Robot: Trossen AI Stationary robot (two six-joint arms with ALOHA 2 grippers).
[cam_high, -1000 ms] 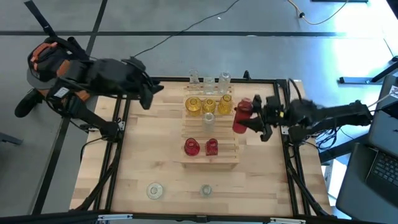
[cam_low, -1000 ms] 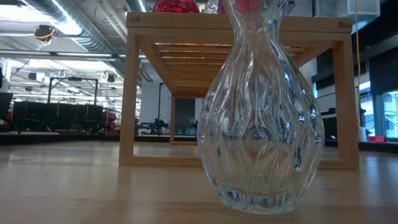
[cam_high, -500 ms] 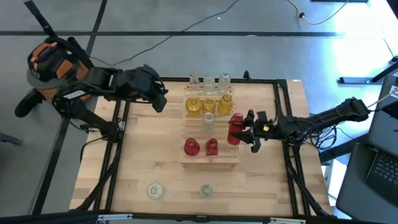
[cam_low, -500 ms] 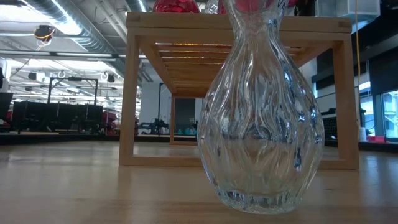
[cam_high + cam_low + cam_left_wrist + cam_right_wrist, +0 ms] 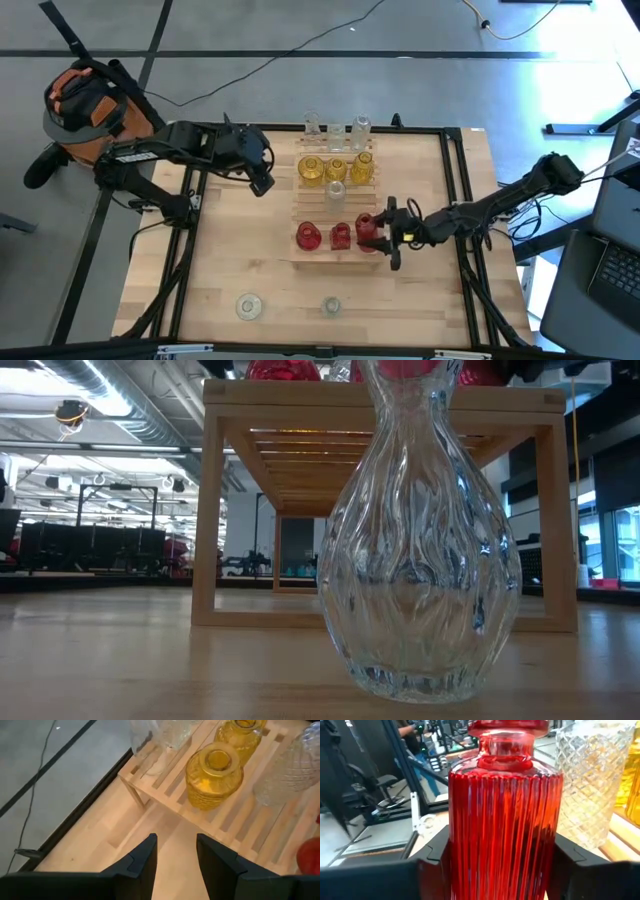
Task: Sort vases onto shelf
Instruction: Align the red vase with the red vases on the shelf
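The wooden slatted shelf [image 5: 340, 262] stands mid-table. On it are clear vases [image 5: 337, 131] along the far edge, three yellow vases [image 5: 336, 170], one clear vase [image 5: 337, 192], and two red vases [image 5: 308, 236] in the near row. My right gripper [image 5: 383, 236] is shut on a third red vase [image 5: 367, 230] at the right end of that near row. My left gripper [image 5: 262, 182] hovers open over the table just left of the shelf; its wrist view shows a yellow vase [image 5: 214, 774] ahead. Two clear vases [image 5: 248, 306] stand on the table near its front edge. My right gripper pinches the red vase's ribbed body [image 5: 457, 845] between its two fingers [image 5: 435, 855], one on each side. It comes level from the table's right. The vase is upright over the shelf's near right part; whether its base rests on the slats I cannot tell.
A large clear ribbed vase [image 5: 420, 550] fills the low view in front of the shelf [image 5: 210, 500]. A cut-glass clear vase [image 5: 587, 775] stands close behind the held red one. Bare tabletop [image 5: 230, 250] lies left of the shelf and along the near edge.
My right gripper has carried the red vase from beyond the shelf's right side toward the left and near edge, to the near row beside the two red vases. My left gripper has moved right and nearer, toward the shelf's left side.
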